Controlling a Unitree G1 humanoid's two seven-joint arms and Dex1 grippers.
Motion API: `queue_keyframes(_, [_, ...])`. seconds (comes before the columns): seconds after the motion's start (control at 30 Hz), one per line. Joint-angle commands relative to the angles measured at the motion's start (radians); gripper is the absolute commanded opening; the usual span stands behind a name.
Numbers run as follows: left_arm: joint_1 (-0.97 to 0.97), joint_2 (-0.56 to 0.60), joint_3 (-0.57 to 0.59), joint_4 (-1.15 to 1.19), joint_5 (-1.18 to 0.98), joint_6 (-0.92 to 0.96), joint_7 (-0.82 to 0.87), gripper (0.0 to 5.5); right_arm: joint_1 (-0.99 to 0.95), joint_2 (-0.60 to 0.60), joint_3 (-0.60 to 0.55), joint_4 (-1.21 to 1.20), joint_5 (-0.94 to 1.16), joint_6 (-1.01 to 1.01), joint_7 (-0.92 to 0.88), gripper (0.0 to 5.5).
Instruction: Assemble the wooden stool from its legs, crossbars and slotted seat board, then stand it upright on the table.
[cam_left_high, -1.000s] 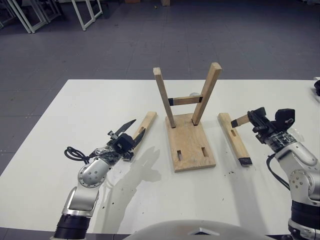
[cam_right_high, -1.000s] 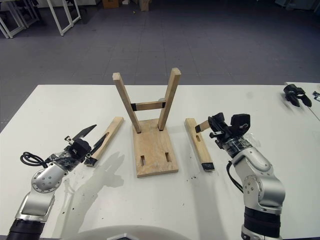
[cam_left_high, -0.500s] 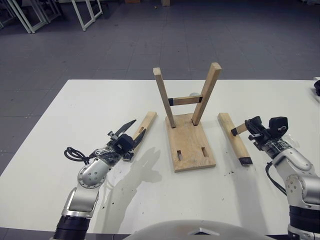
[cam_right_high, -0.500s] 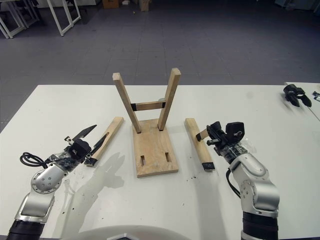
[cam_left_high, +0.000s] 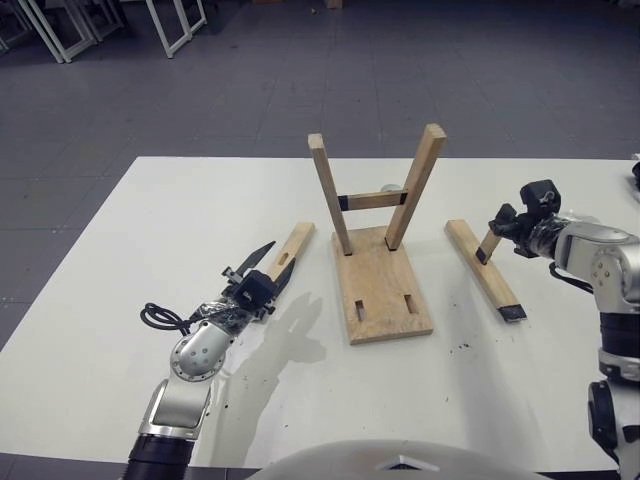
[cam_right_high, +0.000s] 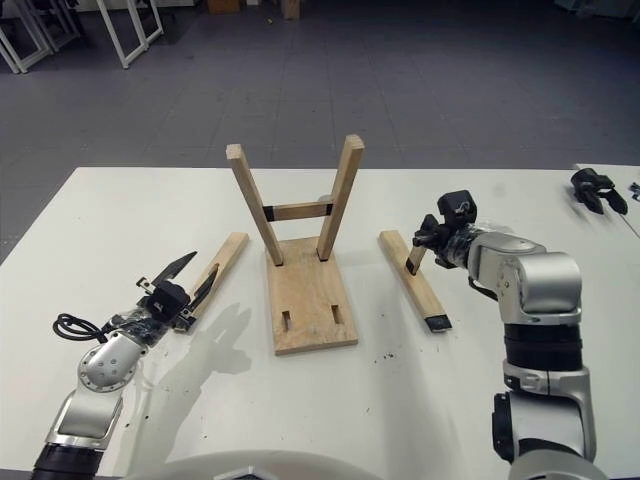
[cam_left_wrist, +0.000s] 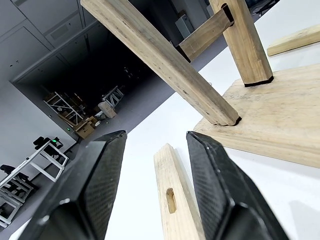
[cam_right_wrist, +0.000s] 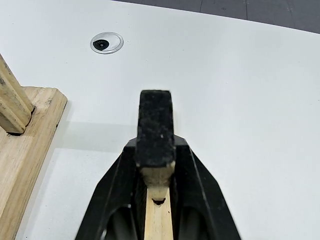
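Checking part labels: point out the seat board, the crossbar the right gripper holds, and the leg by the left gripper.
seat board (cam_left_high: 385, 283), left eye view, bare centre.
crossbar (cam_right_high: 415, 258), right eye view, mid-shaft.
leg (cam_left_high: 297, 242), left eye view, far half.

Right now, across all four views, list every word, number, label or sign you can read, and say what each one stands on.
None: there is no text to read in these views.
The seat board, the legs and the held crossbar are bare wood, some with plain black tips; the table carries no print.
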Motion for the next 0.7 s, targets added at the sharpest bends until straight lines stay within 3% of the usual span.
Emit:
queue_keyframes(0.03, [0.0, -0.007, -0.009, 0.006, 0.013, 0.0, 0.013, 2.21, 0.008, 0.009, -0.005, 0.018, -0.005, 0.04, 0.0, 0.41])
queue_keyframes(0.1, [0.005, -0.004, -0.007, 0.005, 0.01, 0.0, 0.014, 2.21, 0.003, 0.019, -0.023, 0.004, -0.006, 0.039, -0.012, 0.41])
queue_keyframes(0.33, [0.017, 0.014, 0.004, -0.01, -0.001, 0.007, 0.0, 2.21, -0.05, 0.029, -0.075, -0.179, -0.038, -0.001, -0.097, 1.64])
queue_keyframes(0.43, [0.018, 0.018, 0.005, -0.009, -0.005, 0.009, -0.005, 2.21, -0.192, 0.053, -0.088, -0.227, -0.055, -0.068, -0.135, 1.64])
queue_keyframes(0.57, [0.004, 0.026, 0.004, -0.002, -0.013, 0.012, -0.017, 2.21, -0.378, 0.125, -0.073, -0.048, -0.099, -0.287, -0.159, 1.64])
queue_keyframes(0.7, [-0.021, 0.037, 0.005, 0.016, -0.021, 0.01, -0.033, 2.21, -0.231, 0.123, -0.005, 0.13, -0.179, -0.41, -0.129, 1.64])
